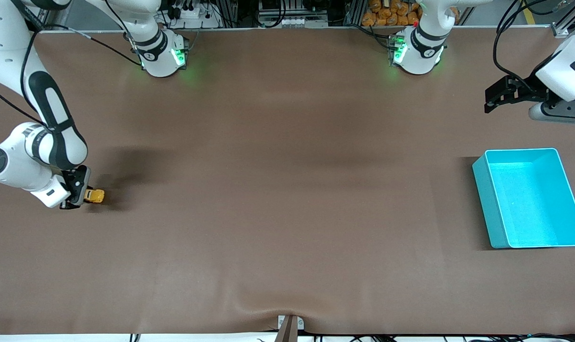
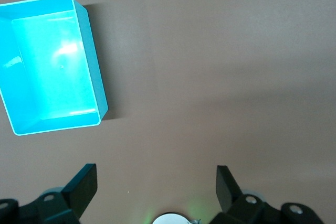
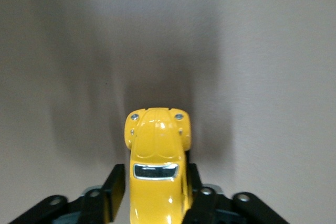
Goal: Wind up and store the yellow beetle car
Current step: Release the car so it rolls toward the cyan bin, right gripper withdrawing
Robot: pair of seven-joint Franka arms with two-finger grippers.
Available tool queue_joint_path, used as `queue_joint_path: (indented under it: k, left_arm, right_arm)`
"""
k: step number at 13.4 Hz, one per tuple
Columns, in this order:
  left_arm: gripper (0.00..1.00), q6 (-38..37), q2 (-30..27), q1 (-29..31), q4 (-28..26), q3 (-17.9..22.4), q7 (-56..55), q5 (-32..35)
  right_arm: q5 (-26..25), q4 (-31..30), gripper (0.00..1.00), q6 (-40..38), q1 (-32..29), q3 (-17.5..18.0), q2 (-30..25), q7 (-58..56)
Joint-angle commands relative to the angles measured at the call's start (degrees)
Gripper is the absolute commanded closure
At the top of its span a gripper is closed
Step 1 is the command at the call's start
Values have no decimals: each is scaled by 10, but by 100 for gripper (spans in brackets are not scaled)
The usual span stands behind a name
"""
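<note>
The yellow beetle car (image 1: 96, 195) (image 3: 157, 156) rests on the brown table at the right arm's end. My right gripper (image 1: 81, 195) (image 3: 156, 192) is down at the table with its fingers on either side of the car's rear half. One finger (image 3: 115, 190) stands a small gap off the car's side, and the other is close against it, so the jaws are open around the car. The teal bin (image 1: 498, 209) (image 2: 95, 77) stands empty at the left arm's end. My left gripper (image 1: 498, 97) (image 2: 156, 182) waits in the air over bare table beside the bin, open and empty.
The brown cloth has a raised wrinkle (image 1: 287, 311) at the table edge nearest the front camera. Both arm bases (image 1: 164, 57) (image 1: 415, 54) stand along the farthest edge, with cables and clutter past it.
</note>
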Motion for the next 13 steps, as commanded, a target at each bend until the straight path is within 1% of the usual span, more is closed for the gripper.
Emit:
queue_joint_path:
  k: [1, 2, 3, 4, 7, 8, 9, 12, 13]
  left_arm:
    - [0, 3, -1, 2, 0, -2, 0, 10]
    - [0, 3, -1, 2, 0, -3, 0, 10]
    - [0, 3, -1, 2, 0, -3, 0, 10]
    - [0, 3, -1, 2, 0, -2, 0, 10]
    - [0, 3, -1, 2, 0, -3, 0, 10]
    - [0, 3, -1, 2, 0, -2, 0, 10]
    - [0, 3, -1, 2, 0, -2, 0, 10]
    - [0, 3, -1, 2, 0, -2, 0, 10]
    - [0, 3, 0, 2, 0, -2, 0, 10]
  right_arm:
    - [28, 79, 0, -90, -12, 5, 42, -1]
    - [31, 102, 0, -132, -12, 5, 41, 2]
    - [31, 120, 0, -156, -13, 4, 41, 2]
    - [30, 133, 0, -169, -14, 3, 40, 1]
    - [31, 145, 0, -179, -22, 2, 37, -3]
    - [31, 158, 0, -197, -24, 2, 35, -1]
    - [32, 180, 0, -226, -25, 3, 34, 0]
    - [32, 280, 0, -360, -24, 3, 33, 29]
    - [32, 307, 0, -392, -23, 3, 31, 31]
